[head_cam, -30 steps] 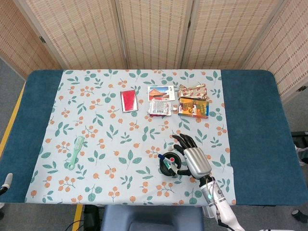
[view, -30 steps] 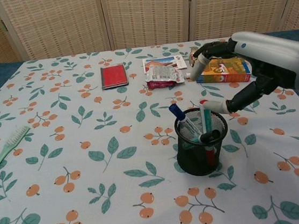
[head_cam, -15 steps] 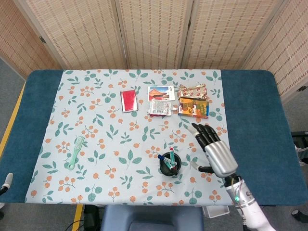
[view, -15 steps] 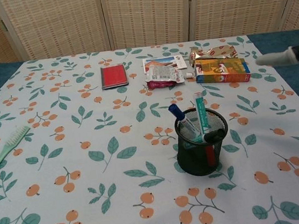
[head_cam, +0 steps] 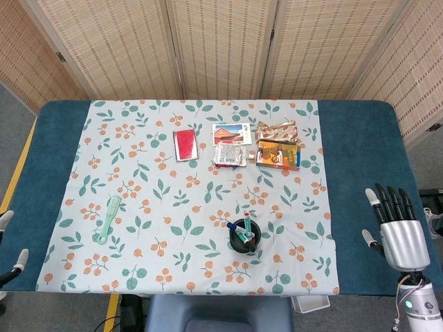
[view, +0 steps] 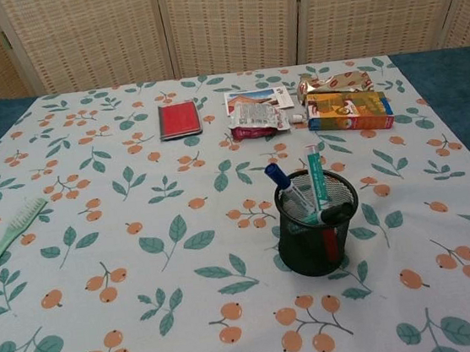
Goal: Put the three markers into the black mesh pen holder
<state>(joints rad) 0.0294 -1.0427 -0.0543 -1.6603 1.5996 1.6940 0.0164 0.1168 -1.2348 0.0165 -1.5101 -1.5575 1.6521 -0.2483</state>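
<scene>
The black mesh pen holder (head_cam: pixel 243 237) (view: pixel 319 236) stands on the floral cloth near the table's front. Three markers lean inside it: a blue-capped one (view: pixel 288 190), a green one (view: pixel 314 175) and a black-and-red one (view: pixel 332 218). My right hand (head_cam: pixel 398 232) is far off to the right over the blue table edge, fingers spread and holding nothing. Only the fingertips of my left hand (head_cam: pixel 10 257) show at the left edge of the head view, apart and empty. Neither hand appears in the chest view.
A green comb (head_cam: pixel 109 217) (view: pixel 0 238) lies at the left. At the back are a red wallet (head_cam: pixel 185 144) (view: pixel 179 119), a postcard (head_cam: pixel 231 132), a snack packet (head_cam: pixel 227 154), a gold wrapper (head_cam: pixel 277 129) and an orange box (head_cam: pixel 278 154) (view: pixel 349 111).
My right hand has let go of the green marker, risen from the holder and swung out to the table's right edge, leaving the chest view. The left fingertips have barely moved.
</scene>
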